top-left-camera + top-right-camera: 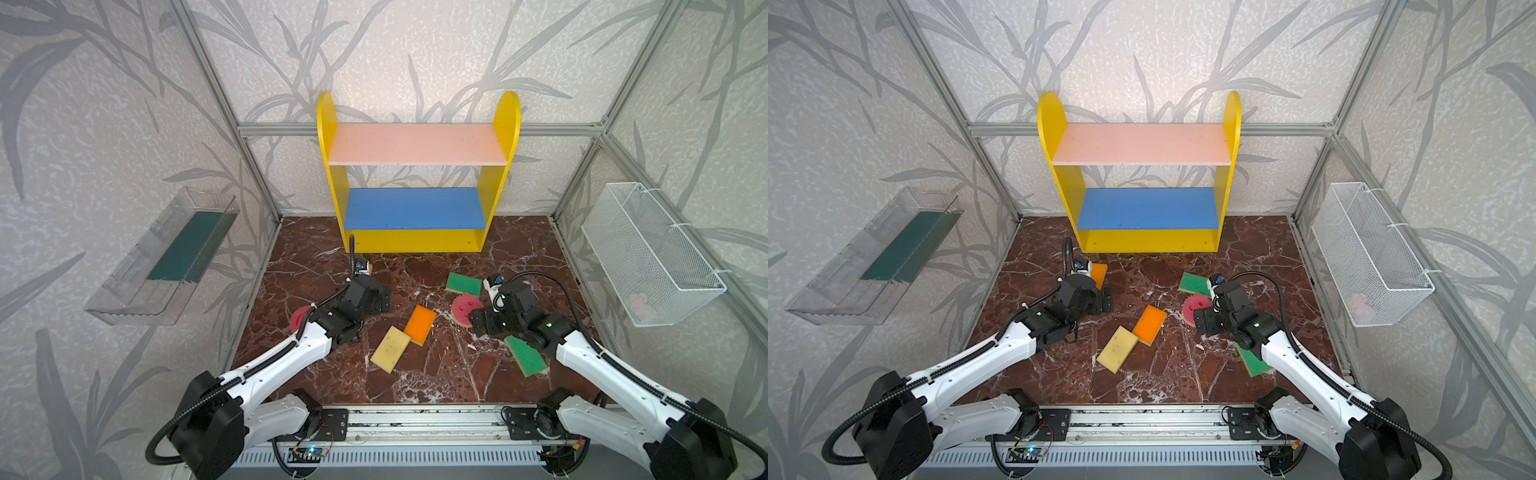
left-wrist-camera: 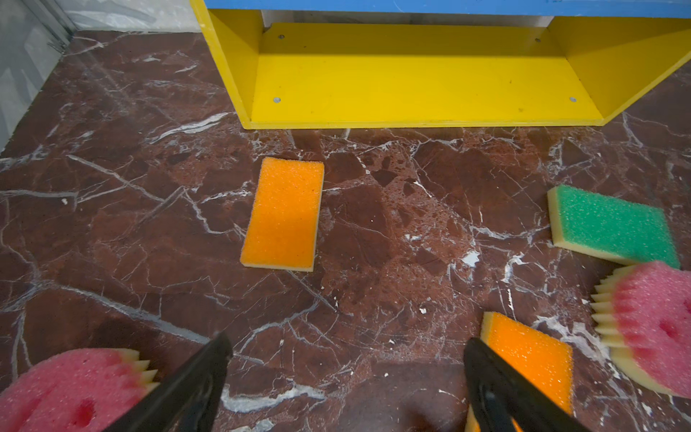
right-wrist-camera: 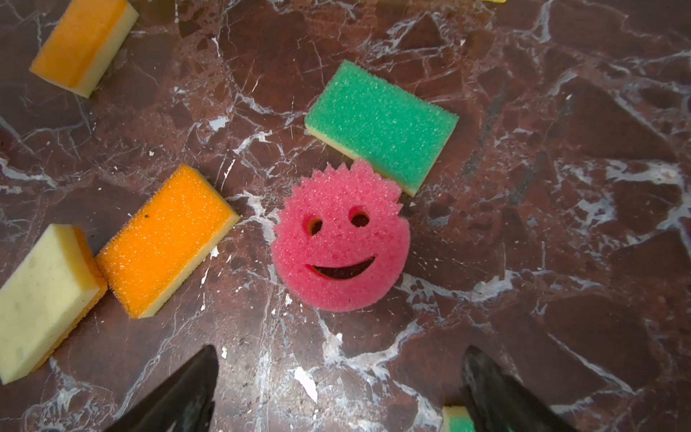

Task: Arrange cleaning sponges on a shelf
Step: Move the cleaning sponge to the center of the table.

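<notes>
Sponges [image 1: 420, 325] lie scattered on the red marble worktop [image 1: 436, 386], all in front of the shelf [image 1: 415, 143], which stands against the back wall. We see one orange pad [image 1: 1099, 274] just before the shelf's yellow base. A middle orange pad [image 3: 164, 239] touches at a corner a pad turned yellow side up [image 1: 390, 349]. A far green pad [image 1: 463, 284] touches a pink smiley [image 3: 338, 239]. A near green pad [image 1: 525, 355] is partly hidden by the right arm [image 1: 590, 365], and a second pink smiley [image 1: 301, 318] is half hidden behind the left arm [image 1: 282, 357].

Both arms reach in from the rail [image 1: 415, 419] at the near edge, forearms slanting toward the middle and wrists bent downward. The left tool [image 2: 347, 340] hovers over the worktop near the first orange pad, fingers spread with nothing between them. The right tool [image 3: 340, 351] hangs above the pink smiley, fingers likewise spread wide and holding nothing.

On the left wall we see a clear tray [image 1: 124, 299] lined in dark green. On the right wall hangs a white wire basket [image 1: 648, 253], with a pale pinkish shape at its near end that we cannot make out.
</notes>
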Controlling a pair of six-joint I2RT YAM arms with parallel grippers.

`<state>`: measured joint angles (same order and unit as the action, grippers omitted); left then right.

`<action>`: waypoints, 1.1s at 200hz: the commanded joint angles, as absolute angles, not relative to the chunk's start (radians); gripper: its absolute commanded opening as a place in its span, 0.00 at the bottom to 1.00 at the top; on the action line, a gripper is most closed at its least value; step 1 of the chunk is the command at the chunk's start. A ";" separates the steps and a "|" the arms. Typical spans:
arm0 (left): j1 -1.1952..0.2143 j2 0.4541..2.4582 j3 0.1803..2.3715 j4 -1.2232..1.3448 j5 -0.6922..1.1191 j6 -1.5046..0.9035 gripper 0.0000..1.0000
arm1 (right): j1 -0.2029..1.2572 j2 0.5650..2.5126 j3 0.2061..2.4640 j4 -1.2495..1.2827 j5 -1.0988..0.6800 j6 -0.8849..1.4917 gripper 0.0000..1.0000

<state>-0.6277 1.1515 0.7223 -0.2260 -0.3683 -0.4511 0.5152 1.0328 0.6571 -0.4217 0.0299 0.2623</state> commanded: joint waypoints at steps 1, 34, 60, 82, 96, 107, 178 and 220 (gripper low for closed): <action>-0.634 1.140 0.680 -0.221 -0.420 -0.521 0.99 | 0.526 1.053 0.649 -0.450 0.036 0.273 0.99; -0.635 1.151 0.652 -0.225 -0.397 -0.532 0.99 | 0.543 1.133 0.665 -0.461 0.031 0.277 0.99; -0.636 1.163 0.617 -0.195 -0.378 -0.545 0.99 | 0.549 1.196 0.687 -0.459 0.036 0.304 0.99; -0.636 1.167 0.590 -0.168 -0.371 -0.545 0.99 | 0.553 1.242 0.712 -0.455 0.046 0.316 0.99; -0.635 1.164 0.575 -0.147 -0.366 -0.546 0.99 | 0.553 1.271 0.733 -0.460 0.063 0.320 0.99; -0.636 1.163 0.565 -0.134 -0.361 -0.548 0.99 | 0.553 1.293 0.749 -0.471 0.083 0.331 0.99; -0.634 1.171 0.555 -0.102 -0.339 -0.540 0.99 | 0.455 1.378 0.819 -0.488 0.072 0.400 0.73; -0.634 1.180 0.565 -0.092 -0.320 -0.533 0.99 | 0.448 1.454 0.867 -0.485 0.037 0.391 0.80</action>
